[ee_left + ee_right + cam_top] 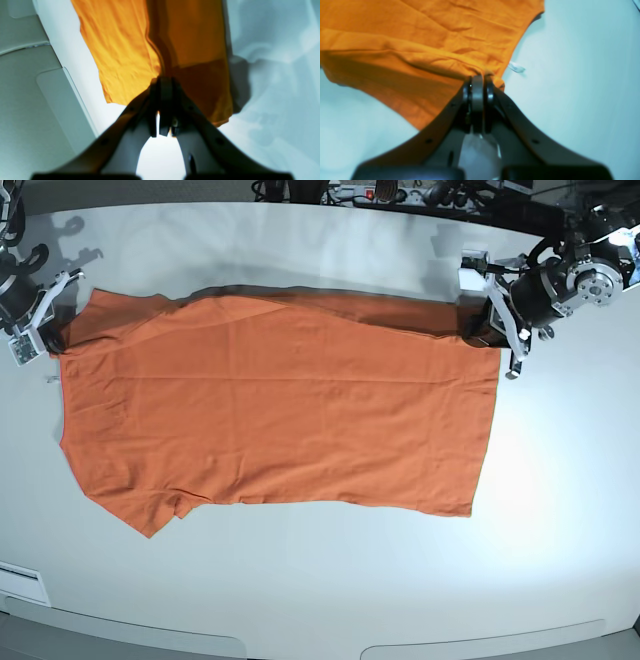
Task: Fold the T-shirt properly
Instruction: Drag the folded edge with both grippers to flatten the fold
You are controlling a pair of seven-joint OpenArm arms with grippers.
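Observation:
The orange T-shirt (280, 420) lies spread across the white table (320, 580), with one short sleeve at the front left and its middle held up high. My left gripper (490, 335) is shut on the right edge of the T-shirt, partway along it. In the left wrist view, the gripper (162, 81) pinches a fold of the fabric (120, 45). My right gripper (48, 335) is shut on the left edge, partway along it. In the right wrist view, its closed tips (477, 78) bite the cloth (420, 37). A small white tag (516, 67) lies just beside them.
Cables and equipment (400, 195) line the table's back edge. The table's curved front edge (300, 650) runs along the bottom of the base view. Grey panels (25, 100) beyond the table edge show at the left of the left wrist view.

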